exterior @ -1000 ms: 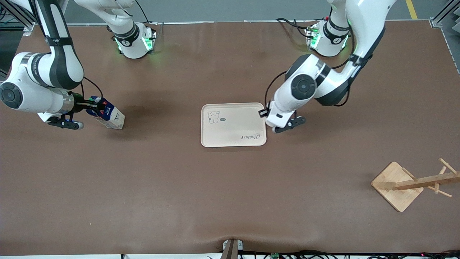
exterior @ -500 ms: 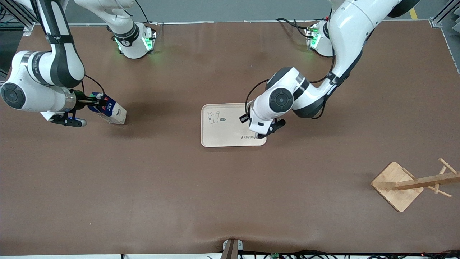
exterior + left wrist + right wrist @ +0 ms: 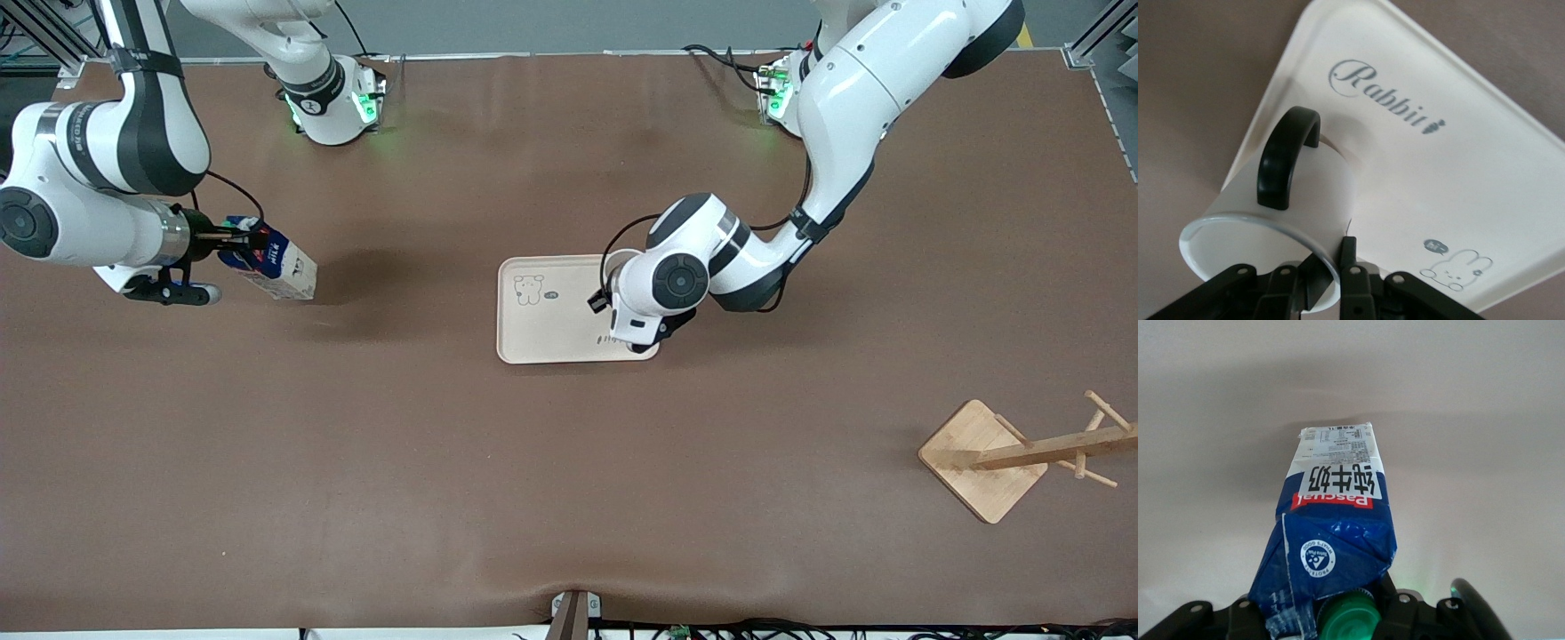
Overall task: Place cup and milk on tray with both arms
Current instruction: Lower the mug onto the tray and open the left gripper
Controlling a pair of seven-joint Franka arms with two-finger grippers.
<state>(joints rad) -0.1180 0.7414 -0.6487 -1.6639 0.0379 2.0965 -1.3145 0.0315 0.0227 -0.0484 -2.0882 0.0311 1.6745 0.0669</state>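
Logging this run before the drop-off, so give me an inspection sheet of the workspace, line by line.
Surface: brown table, slightly rippled at the camera edge.
Job's things: tray mid-table; cup held over the tray's corner; milk carton tilted at the right arm's end.
Clutter: wooden rack at the table's right edge, nearer the camera than the tray.
Grippers: left claw shut on the cup's rim; right claw shut on the milk carton's top.
Cables: black leads by both bases and along the camera edge.
Surroundings: grey floor, metal frame posts at the corners.
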